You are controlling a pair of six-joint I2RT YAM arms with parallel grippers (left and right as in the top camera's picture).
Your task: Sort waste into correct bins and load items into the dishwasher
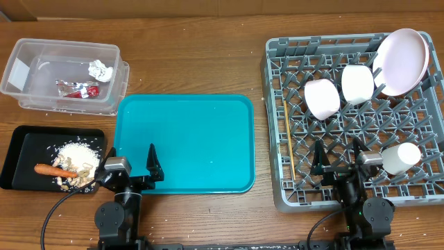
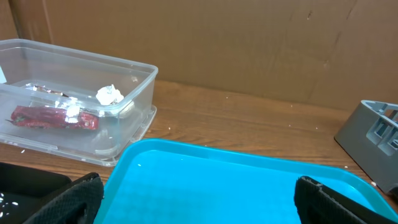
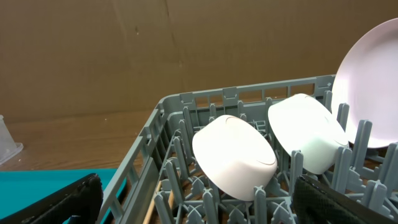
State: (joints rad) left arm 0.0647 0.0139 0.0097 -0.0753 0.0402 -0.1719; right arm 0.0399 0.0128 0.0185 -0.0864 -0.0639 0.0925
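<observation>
The clear tub [image 1: 41, 52] at back left holds the red-silver wrapper [image 1: 76, 89] and crumpled tissue [image 1: 100, 69]; both also show in the left wrist view, wrapper [image 2: 53, 116] and tissue [image 2: 109, 94]. The black tray [image 1: 17, 149] holds rice and food scraps [image 1: 76, 163] and the carrot [image 1: 50, 169]. The grey dish rack [image 1: 277, 83] holds the plate [image 1: 402, 61], two bowls [image 1: 322, 98] [image 1: 358, 83], the cup [image 1: 401, 157] and chopsticks [image 1: 288, 135]. My left gripper [image 1: 130, 169] is open and empty at the teal tray's near-left corner. My right gripper [image 1: 340, 158] is open and empty over the rack's front.
The teal serving tray [image 1: 187, 139] lies bare between the black tray and the rack; it fills the lower left wrist view [image 2: 236, 186]. A brown cardboard wall [image 2: 249, 37] stands behind the table. Rice grains lie scattered around the black tray.
</observation>
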